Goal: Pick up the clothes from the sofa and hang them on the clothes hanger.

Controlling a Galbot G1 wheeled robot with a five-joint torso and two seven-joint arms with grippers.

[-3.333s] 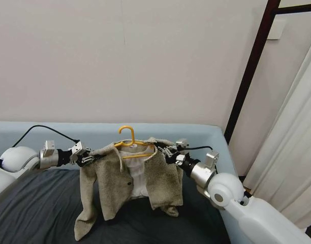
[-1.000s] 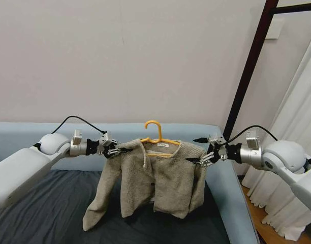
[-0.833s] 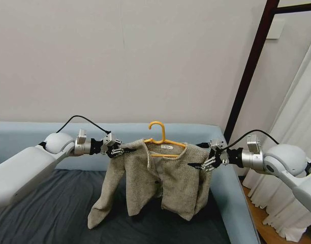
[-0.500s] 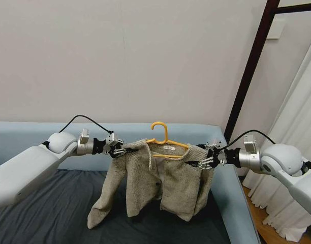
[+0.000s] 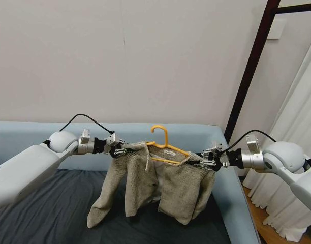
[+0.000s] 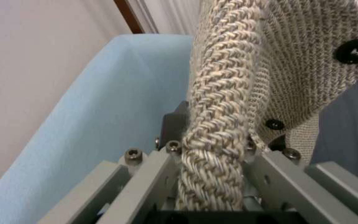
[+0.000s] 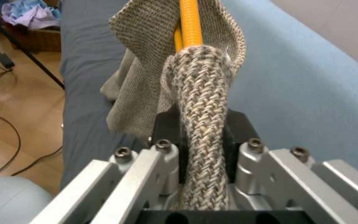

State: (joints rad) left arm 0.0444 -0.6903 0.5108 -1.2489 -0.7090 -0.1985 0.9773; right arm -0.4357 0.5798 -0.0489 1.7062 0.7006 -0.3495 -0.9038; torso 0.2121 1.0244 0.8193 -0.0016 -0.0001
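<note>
Cardigan [image 5: 163, 185], draped on a tilted yellow hanger [image 5: 170, 149], is held in the air over the sofa [image 5: 23, 133]. Its left shoulder is clamped between the fingers of the left gripper [image 5: 118, 149], and its right shoulder is between the still-closing fingers of the right gripper [image 5: 209, 158]. One sleeve is hung down at left.

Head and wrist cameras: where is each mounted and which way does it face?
Head view: on the head, facing forward and down at the sofa; both arms, left hand clamping and right hand still closing on the cardigan on a hanger.
Left wrist view: on that wrist, looking along its fingers at clamped knit.
Right wrist view: on that wrist, along its fingers at knit and hanger.
Shared: all three show the cardigan.
</note>
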